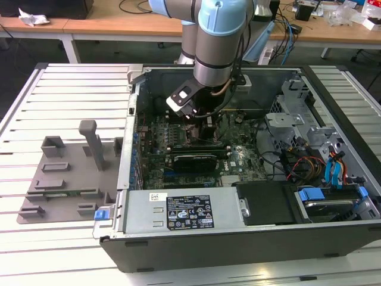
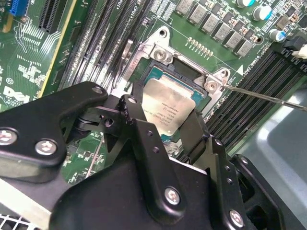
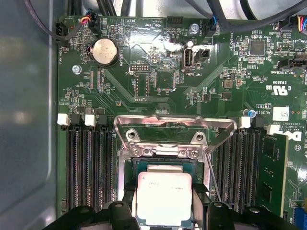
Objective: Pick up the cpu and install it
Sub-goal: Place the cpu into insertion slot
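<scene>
Silvery cpu [image 2: 170, 108] sits between the two black fingers [image 2: 144, 134] of the gripper [image 2: 165, 115], which press on its opposite edges, so I judge the hand closed and gripping it. In both wrist views the chip lies squarely over the socket [image 3: 144, 165], level with the board. Whether it already rests on the contacts or hangs just above them I cannot tell.

As for progress, the pick-up looks done: the chip is off the grey tray [image 1: 65, 179], which stands outside the case [image 1: 238, 250] on the exterior view's left, well apart from the work. The placing is at or near its end. The load plate [image 3: 175, 125] is raised and a thin lever [image 2: 268, 98] stands free, so the socket is not yet clamped and the chip not yet let go.

Count: one arm [image 1: 217, 42], one gripper with two fingers, one cpu, one socket, one load plate, two levers, one motherboard [image 3: 158, 57], one coin cell [image 3: 104, 51], one tray, one case
</scene>
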